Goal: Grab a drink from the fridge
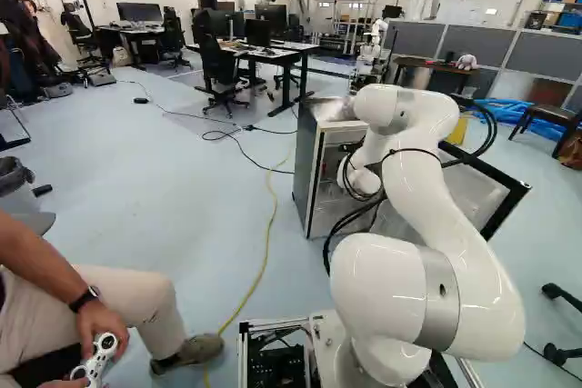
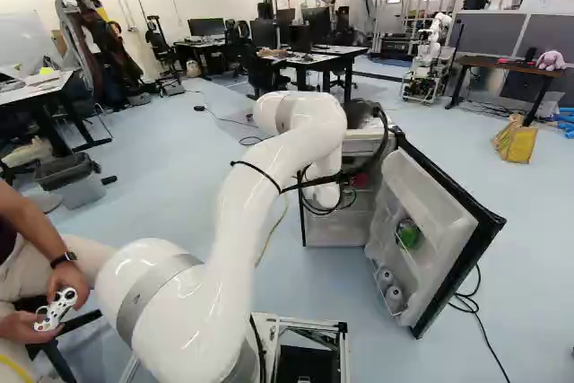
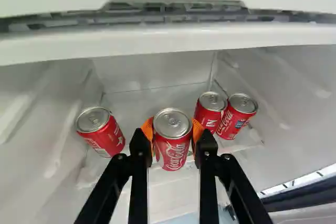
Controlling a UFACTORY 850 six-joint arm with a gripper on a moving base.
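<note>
The white arm (image 1: 427, 197) extends from its base to the open refrigerator (image 1: 308, 170), its wrist at the front opening. In the wrist view, the black gripper (image 3: 172, 136) is closed about a red soda can (image 3: 173, 153), one orange pad bearing on each side; the can is inside the refrigerator compartment, its silver lid facing the camera. Three similar cans lie apart from the grip: a lone can (image 3: 102, 136) near one finger, and on the opposite side a pair, the nearer can (image 3: 209, 113) just beside its neighbour (image 3: 236, 118). Whether the gripped can bears on the surface beneath cannot be told.

In the right base view, the refrigerator door (image 2: 426, 190) stands swung open to the right of the arm, a green item (image 2: 408, 233) on its inner rack and two pale, rounded items (image 2: 394, 295) lower down. A yellow cable (image 1: 263, 270) runs along the floor in the left base view. Another robot (image 2: 428, 58) stands in the background.
</note>
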